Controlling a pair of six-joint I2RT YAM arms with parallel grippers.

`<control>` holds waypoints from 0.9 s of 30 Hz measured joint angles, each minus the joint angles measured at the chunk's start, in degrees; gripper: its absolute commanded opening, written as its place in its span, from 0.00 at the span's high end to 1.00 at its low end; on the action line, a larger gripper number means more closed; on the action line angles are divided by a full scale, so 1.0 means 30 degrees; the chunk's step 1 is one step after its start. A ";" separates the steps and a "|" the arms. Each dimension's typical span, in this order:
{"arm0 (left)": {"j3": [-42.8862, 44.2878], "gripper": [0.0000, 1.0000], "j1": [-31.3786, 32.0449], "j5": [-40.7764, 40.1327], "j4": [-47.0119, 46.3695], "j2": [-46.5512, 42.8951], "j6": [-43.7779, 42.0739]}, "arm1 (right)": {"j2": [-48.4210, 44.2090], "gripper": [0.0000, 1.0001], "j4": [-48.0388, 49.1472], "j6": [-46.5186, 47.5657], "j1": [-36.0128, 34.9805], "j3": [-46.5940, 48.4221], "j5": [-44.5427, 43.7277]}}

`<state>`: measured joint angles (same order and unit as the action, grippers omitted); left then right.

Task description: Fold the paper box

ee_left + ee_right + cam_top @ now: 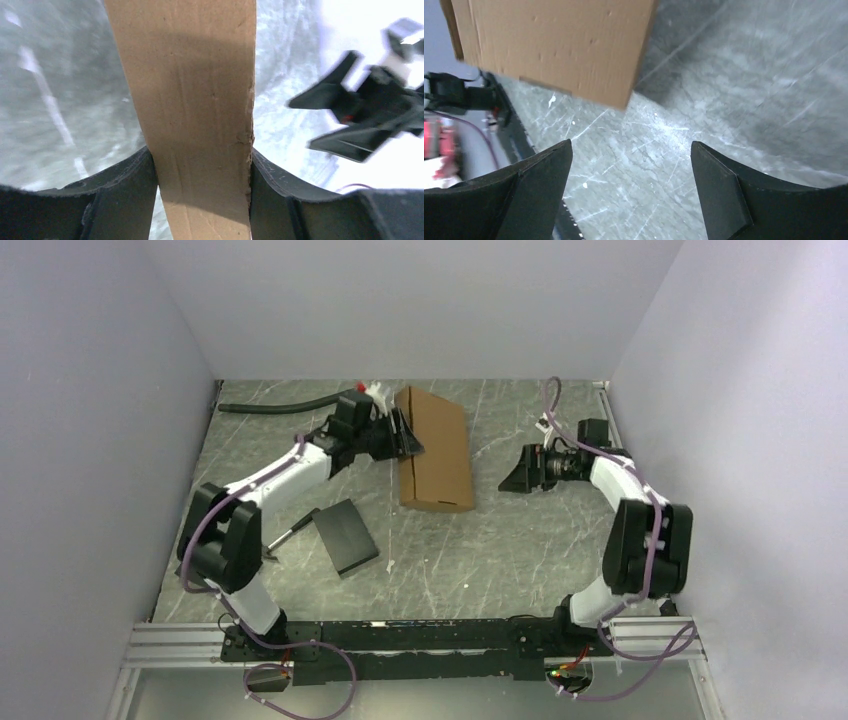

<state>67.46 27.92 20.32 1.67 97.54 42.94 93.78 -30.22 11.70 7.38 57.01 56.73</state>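
The paper box (436,448) is a closed brown cardboard mailer held up above the marble table, its long side running front to back. My left gripper (405,436) grips its left edge. In the left wrist view both black fingers (127,195) press against the sides of the cardboard (195,100) that fills the gap between them. My right gripper (518,474) hangs to the right of the box, apart from it. Its fingers (539,185) stand wide with only bare table between them, and the box's corner (554,45) lies ahead of them.
A black flat slab (345,536) lies near the left arm, with a thin black tool (290,532) beside it. A black hose (285,404) runs along the back left. Grey walls enclose the table on three sides.
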 measured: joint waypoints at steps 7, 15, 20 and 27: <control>0.6892 0.60 0.1209 -0.6630 0.8881 -0.0925 -0.7504 | -0.5690 0.05 -0.0182 0.1683 0.0146 0.0124 -0.0860; 1.3937 0.76 0.6732 -1.5475 1.3682 0.3228 -1.5118 | -0.5574 0.05 -0.0262 0.1967 0.0736 -0.0073 -0.1049; 1.4928 0.76 0.9173 -2.0400 1.4375 0.7555 -1.8782 | -0.5581 0.05 -0.0335 0.1974 0.1064 -0.0168 -0.1100; 1.5220 0.03 1.0353 -2.3292 1.4491 1.0477 -2.0079 | -0.5661 0.05 -0.0342 0.1967 0.1749 -0.0168 -0.1071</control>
<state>113.12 58.98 -49.56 45.15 128.97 -17.30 76.79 -31.24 17.61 12.62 56.51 53.52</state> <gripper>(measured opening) 0.751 0.945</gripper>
